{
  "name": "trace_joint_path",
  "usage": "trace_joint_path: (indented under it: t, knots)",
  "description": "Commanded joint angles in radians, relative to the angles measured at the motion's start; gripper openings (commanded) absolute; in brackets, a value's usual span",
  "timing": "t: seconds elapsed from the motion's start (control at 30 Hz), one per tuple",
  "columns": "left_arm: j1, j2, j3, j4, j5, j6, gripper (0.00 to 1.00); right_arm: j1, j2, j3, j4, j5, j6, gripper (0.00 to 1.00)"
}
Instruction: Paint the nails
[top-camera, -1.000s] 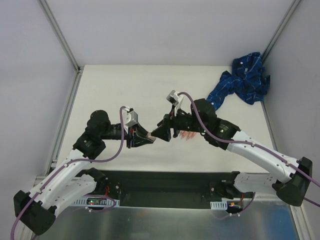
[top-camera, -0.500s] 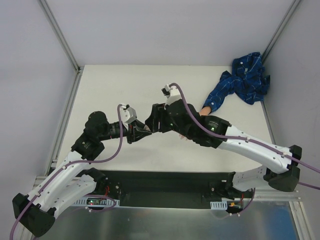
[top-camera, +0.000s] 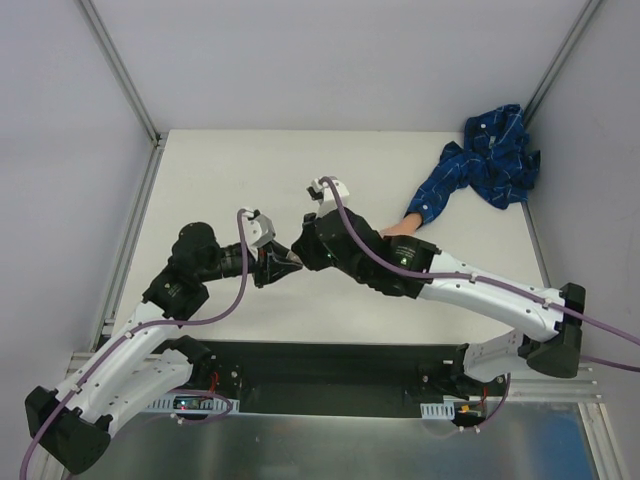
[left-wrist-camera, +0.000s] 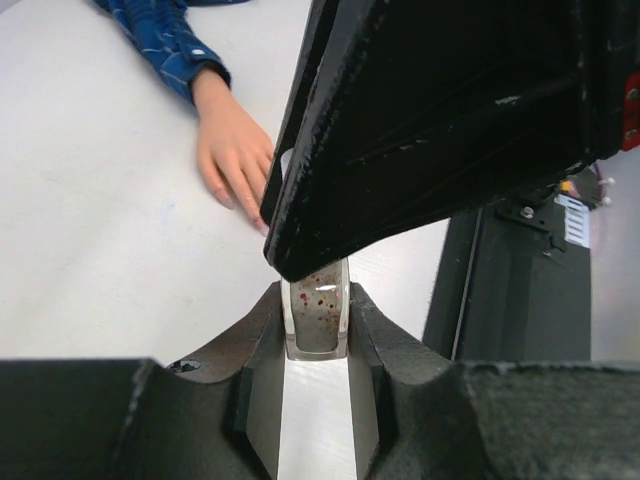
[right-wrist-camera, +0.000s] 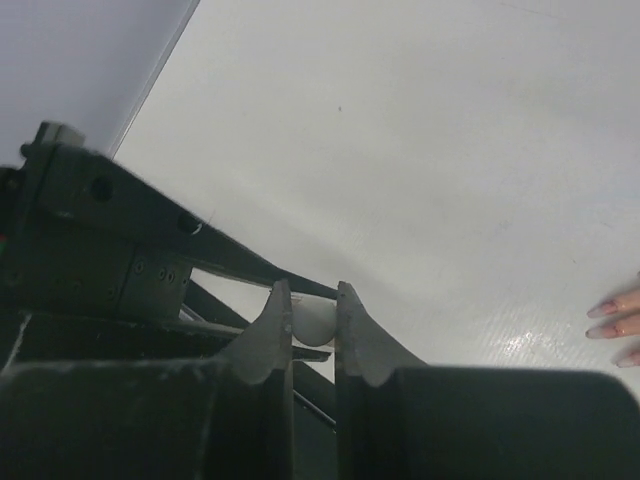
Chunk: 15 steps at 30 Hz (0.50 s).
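Note:
My left gripper (left-wrist-camera: 317, 322) is shut on a small clear polish bottle (left-wrist-camera: 317, 312) speckled with red, held above the table. Over the bottle's top stands my right gripper (right-wrist-camera: 313, 312), shut on the bottle's white cap (right-wrist-camera: 313, 322). In the top view the two grippers meet tip to tip, the left (top-camera: 283, 262) against the right (top-camera: 302, 254). The flesh-coloured mannequin hand (left-wrist-camera: 235, 150) lies flat on the table behind them, mostly hidden by the right arm in the top view. Its glossy pinkish nails (right-wrist-camera: 603, 310) show at the edge of the right wrist view.
The hand's blue patterned sleeve (top-camera: 480, 165) lies bunched at the table's back right corner. A metal frame rail (top-camera: 128, 245) runs along the left edge. The black base plate (top-camera: 330, 370) spans the near edge.
My right arm shifted slightly beside the left gripper, and its jaws closed on the bottle's cap. The left gripper barely moved.

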Motion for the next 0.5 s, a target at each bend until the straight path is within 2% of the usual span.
trace_joint_path:
  t: [0.0,0.07,0.1,0.13,0.2,0.47]
  knots:
    - [-0.005,-0.001,0.047,0.052,0.282,0.007,0.0,-0.101,-0.128,-0.128,0.215,-0.332,-0.325,0.0]
    - [-0.005,-0.003,0.042,0.09,0.428,-0.007,0.0,-0.187,-0.189,-0.32,0.404,-0.7,-0.422,0.0]
    - [-0.005,-0.003,0.036,0.108,0.484,-0.016,0.0,-0.259,-0.244,-0.393,0.659,-1.052,-0.416,0.0]
    - [-0.005,0.0,0.033,0.133,0.526,-0.052,0.0,-0.287,-0.251,-0.468,0.731,-1.14,-0.383,0.0]
    - [-0.005,0.005,0.021,0.186,0.578,-0.088,0.0,-0.321,-0.213,-0.424,0.66,-1.255,-0.382,0.0]
    - [-0.005,0.026,0.021,0.174,0.554,-0.079,0.0,-0.304,-0.233,-0.407,0.606,-1.161,-0.422,0.0]
